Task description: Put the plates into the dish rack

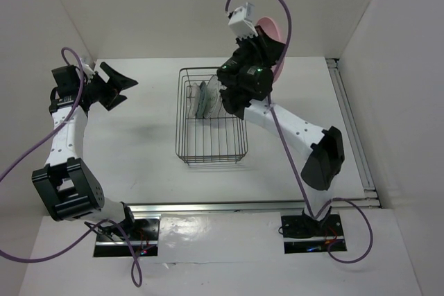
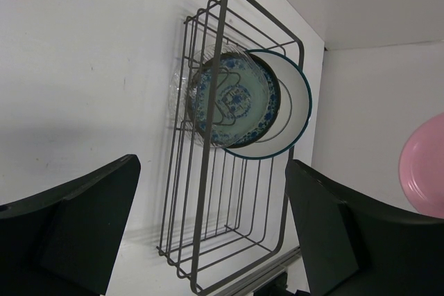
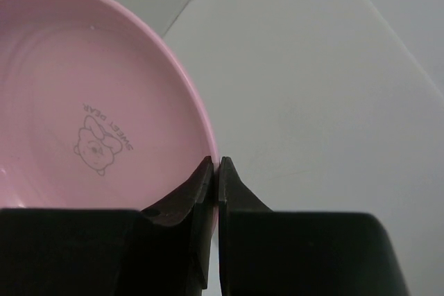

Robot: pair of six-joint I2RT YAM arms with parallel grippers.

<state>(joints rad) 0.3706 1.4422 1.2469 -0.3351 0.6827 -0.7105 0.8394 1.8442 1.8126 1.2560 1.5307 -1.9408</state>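
Observation:
The black wire dish rack [image 1: 211, 145] stands mid-table. Three plates stand upright in its far end: a clear glass one [image 2: 182, 77], a dark teal patterned one [image 2: 232, 102] and a white one with dark rings [image 2: 295, 105]. My right gripper [image 1: 267, 48] is raised above the rack's far right corner, shut on the rim of the pink plate [image 1: 272, 31]. The right wrist view shows its jaws pinching the rim [image 3: 216, 164] of that plate [image 3: 90, 102]. My left gripper [image 1: 114, 86] is open and empty, left of the rack and facing it [image 2: 211, 164].
The pink plate also shows at the right edge of the left wrist view [image 2: 424, 168]. White walls close in the table at the back and on both sides. A metal rail [image 1: 350, 126] runs along the table's right edge.

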